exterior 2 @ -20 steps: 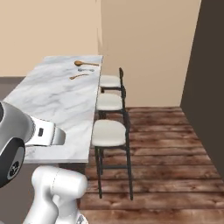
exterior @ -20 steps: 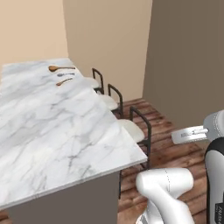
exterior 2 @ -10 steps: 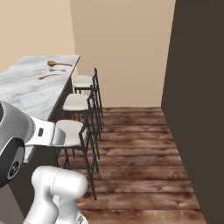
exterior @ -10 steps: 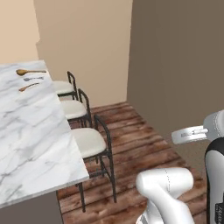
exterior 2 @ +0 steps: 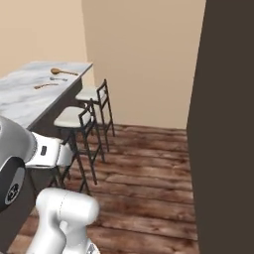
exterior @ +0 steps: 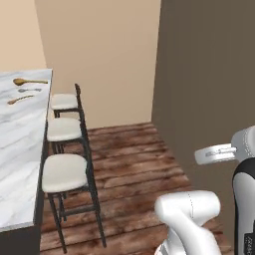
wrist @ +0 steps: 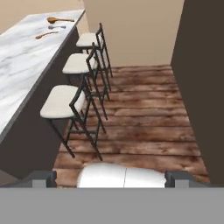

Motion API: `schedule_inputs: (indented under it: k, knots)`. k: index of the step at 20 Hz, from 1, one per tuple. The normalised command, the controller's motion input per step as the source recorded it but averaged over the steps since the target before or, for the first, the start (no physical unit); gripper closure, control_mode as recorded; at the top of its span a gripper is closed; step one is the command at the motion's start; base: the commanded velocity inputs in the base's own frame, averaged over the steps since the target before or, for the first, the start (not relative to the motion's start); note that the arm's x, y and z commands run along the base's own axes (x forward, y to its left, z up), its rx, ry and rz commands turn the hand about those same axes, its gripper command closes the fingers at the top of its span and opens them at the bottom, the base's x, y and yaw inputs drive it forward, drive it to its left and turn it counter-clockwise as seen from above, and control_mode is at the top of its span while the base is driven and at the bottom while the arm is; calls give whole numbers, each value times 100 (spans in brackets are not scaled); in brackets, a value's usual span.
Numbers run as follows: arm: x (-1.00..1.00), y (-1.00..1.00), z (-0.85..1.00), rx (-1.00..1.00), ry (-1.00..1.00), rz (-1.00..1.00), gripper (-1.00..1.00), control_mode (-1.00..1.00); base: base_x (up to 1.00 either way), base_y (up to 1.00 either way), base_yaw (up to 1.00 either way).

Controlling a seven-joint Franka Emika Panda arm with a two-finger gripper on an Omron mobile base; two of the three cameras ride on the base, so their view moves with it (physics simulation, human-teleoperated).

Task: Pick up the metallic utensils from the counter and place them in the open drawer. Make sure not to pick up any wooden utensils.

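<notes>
**Utensils lie at the far end of the desk, fingers open and empty**

The marble desk (exterior: 20,149) is seen along the left side, with three stools (exterior: 64,172) tucked against its edge. At its far end, close to the beige wall, three slim utensils are laid side by side – well apart from the robot.

The longer wooden spoon (exterior: 30,81) lies farthest back, with its round bowl to the left in the left base view and its handle running toward the stool side of the desk. Just in front of it a small grey metal spoon (exterior: 29,90) is placed, its long axis nearly parallel to the wooden one. Nearest is the thin wooden spoon (exterior: 21,99), slightly slanted. A second metal piece cannot be made out at this size, and no drawer is visible in the pictures.

The fingers (wrist: 41,178) are spread wide at the bottom of the hand view and nothing is held between them. It is judged that they are kept open because no pick has begun – the desk end must be approached first. As the metal spoon sits between two wooden ones, a narrow grasp across its handle would probably be needed.
</notes>
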Motion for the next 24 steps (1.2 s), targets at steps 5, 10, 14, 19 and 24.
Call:
schedule_inputs:
  k: [5,10,14,19,24]
  knots:
    - [0,0,0,0,0,0,-100,100,100,-69,52]
    - [0,0,0,0,0,0,-100,100,100,-77,56]
    - [0,0,0,0,0,0,-100,100,100,-82,56]
    - [0,0,0,0,0,0,-100,100,94,-91,53]
    - [0,0,0,0,0,0,-100,100,91,-90,53]
